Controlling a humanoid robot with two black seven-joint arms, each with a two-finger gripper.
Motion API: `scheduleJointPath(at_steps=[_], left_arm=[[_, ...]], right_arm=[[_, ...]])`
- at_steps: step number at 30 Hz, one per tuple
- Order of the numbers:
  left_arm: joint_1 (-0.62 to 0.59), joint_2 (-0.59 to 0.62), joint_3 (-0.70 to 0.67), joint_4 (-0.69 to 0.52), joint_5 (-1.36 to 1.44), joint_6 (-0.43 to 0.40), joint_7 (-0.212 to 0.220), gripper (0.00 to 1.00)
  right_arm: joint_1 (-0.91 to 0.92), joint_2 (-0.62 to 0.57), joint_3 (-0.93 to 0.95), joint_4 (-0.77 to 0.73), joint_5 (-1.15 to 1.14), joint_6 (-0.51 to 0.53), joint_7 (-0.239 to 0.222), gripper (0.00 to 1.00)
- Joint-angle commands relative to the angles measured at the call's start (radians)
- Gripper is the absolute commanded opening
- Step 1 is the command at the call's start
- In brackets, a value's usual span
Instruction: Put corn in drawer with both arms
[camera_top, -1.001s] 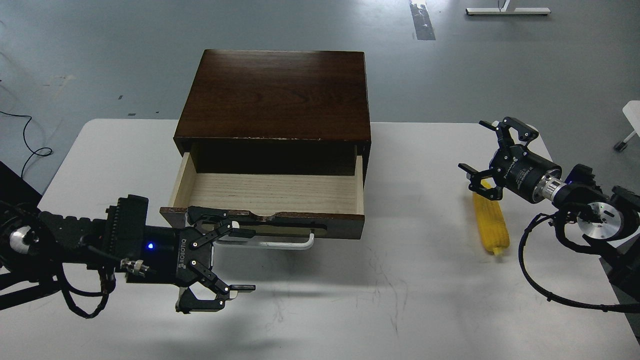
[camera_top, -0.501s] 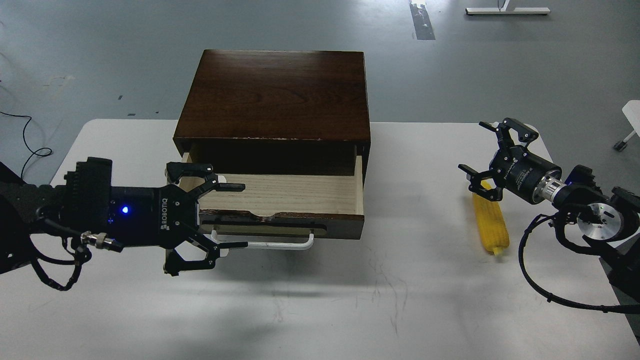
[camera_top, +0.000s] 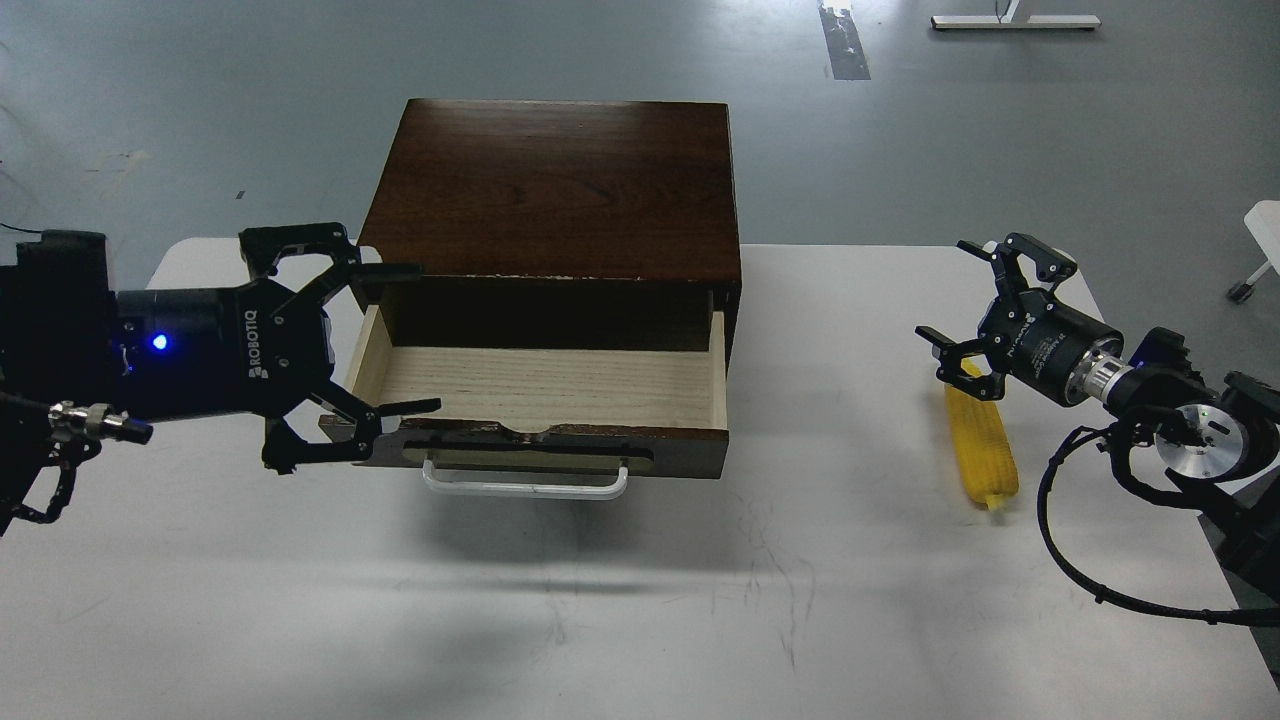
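Note:
The drawer (camera_top: 545, 385) is pulled out of the dark wooden cabinet (camera_top: 550, 190); its pale interior holds nothing, and its white handle (camera_top: 525, 485) faces me. My left gripper (camera_top: 385, 340) is open and empty, raised beside the drawer's left front corner, clear of the handle. The yellow corn (camera_top: 980, 445) lies on the white table at the right, lengthwise toward me. My right gripper (camera_top: 965, 300) is open, hovering just above the corn's far end, not holding it.
The white table (camera_top: 640, 600) has scuff marks in front of the drawer. Its right edge runs close behind my right arm. Grey floor lies beyond, with a white stand base (camera_top: 1015, 20) at the far back.
My left gripper has risen and drawn back to the left, from in front of the handle to beside the drawer's left corner. The drawer, corn and right arm have not moved.

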Motion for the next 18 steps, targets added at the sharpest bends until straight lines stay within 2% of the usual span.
scheduleJointPath(at_steps=[1, 10, 15, 18], left_arm=[[-0.001, 0.003, -0.033, 0.061, -0.095, -0.001, 0.0, 0.98], [0.007, 0.013, -0.033, 0.25, -0.654, -0.023, 0.0, 0.98], [0.009, 0.001, -0.035, 0.371, -1.06, -0.16, 0.0, 0.98], [0.009, -0.006, -0.033, 0.432, -1.374, -0.304, 0.0, 0.98]], right_arm=[[0.002, -0.002, 0.0, 0.003, 0.0, 0.0, 0.0, 1.0], [0.003, -0.047, 0.008, 0.05, -0.001, 0.001, 0.006, 1.0], [0.003, -0.073, 0.005, 0.078, -0.004, 0.001, 0.008, 1.0], [0.003, -0.084, 0.005, 0.08, -0.006, 0.001, 0.008, 1.0]])
